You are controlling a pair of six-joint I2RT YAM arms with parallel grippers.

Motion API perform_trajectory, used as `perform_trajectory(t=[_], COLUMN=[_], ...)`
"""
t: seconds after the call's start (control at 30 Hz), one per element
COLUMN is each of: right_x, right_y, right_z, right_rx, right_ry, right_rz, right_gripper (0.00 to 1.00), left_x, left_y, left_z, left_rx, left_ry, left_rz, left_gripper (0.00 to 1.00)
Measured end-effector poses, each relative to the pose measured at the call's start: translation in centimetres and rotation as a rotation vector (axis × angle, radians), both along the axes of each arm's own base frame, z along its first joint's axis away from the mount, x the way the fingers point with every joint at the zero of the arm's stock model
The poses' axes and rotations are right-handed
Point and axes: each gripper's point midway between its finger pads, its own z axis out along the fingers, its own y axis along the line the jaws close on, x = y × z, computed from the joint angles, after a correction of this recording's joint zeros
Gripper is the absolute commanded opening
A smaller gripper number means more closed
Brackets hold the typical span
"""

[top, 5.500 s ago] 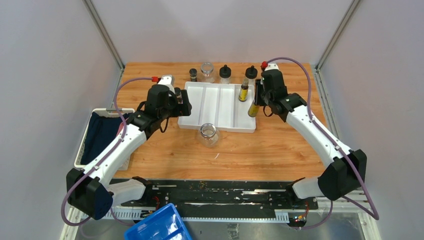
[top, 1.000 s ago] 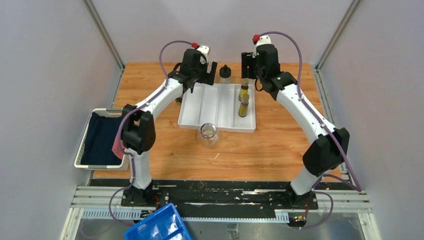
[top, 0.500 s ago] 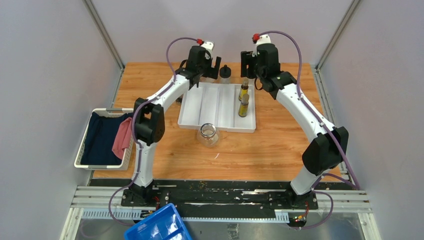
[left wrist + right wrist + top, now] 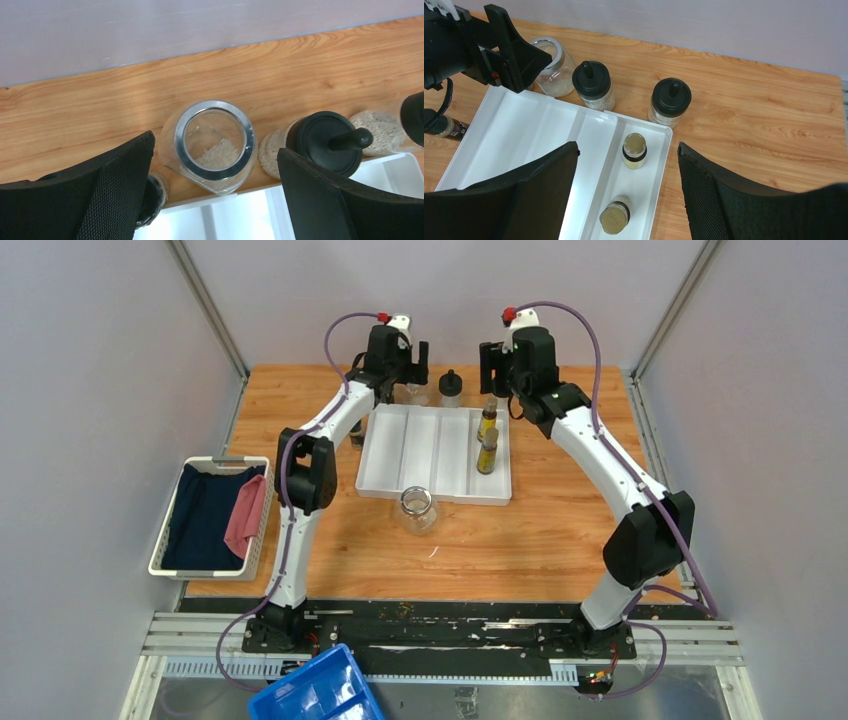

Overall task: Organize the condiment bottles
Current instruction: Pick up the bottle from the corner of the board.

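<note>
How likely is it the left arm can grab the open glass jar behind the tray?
Probably yes: the open left gripper is right at the jar, fingers either side; nothing blocks it.

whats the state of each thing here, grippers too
left gripper: open, over far glass jar
right gripper: open, empty
far glass jar: upright, lidless
near glass jar: upright, lidless
oil bottles: upright, in right slot of tray
black-capped bottles: upright, capped, behind tray
</note>
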Motion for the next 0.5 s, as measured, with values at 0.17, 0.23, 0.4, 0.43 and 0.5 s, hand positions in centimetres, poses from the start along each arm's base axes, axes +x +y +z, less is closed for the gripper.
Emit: perform_trajectory(t=[0.17,0.23,0.4,0.43,0.5], right_x=[0.3,0.4,0.6,0.6,0.6], right_y=[0.3,0.4,0.5,0.5,0.5], right_z=[-1.0,-1.3,-1.7,-1.6,-1.5], right_rx=[-0.007,-0.010,-0.013,-0.013,-0.011], right_ry=[0.018,0.024,0.031,0.029,0.025], right_rz=[0.010,0.012,0.016,0.016,0.016], right_gripper=[0.77,0.77,0.76,0.77,0.77], left_x=[0.5,0.6,0.6,0.6,0.5], left_y=[-0.9,-1.2,-1.4,-1.4,-1.5], left_z=[0.8,1.5,2.1,2.1,1.8], left_rx=[-0.023,-0.031,-0.042,-0.044,-0.047], left_ry=[-0.014,-0.023,-0.024,-0.021,-0.012], left_rz=[-0.028,-0.037,-0.040,-0.038,-0.037], left_gripper=[1.00,1.00,1.00,1.00,1.00])
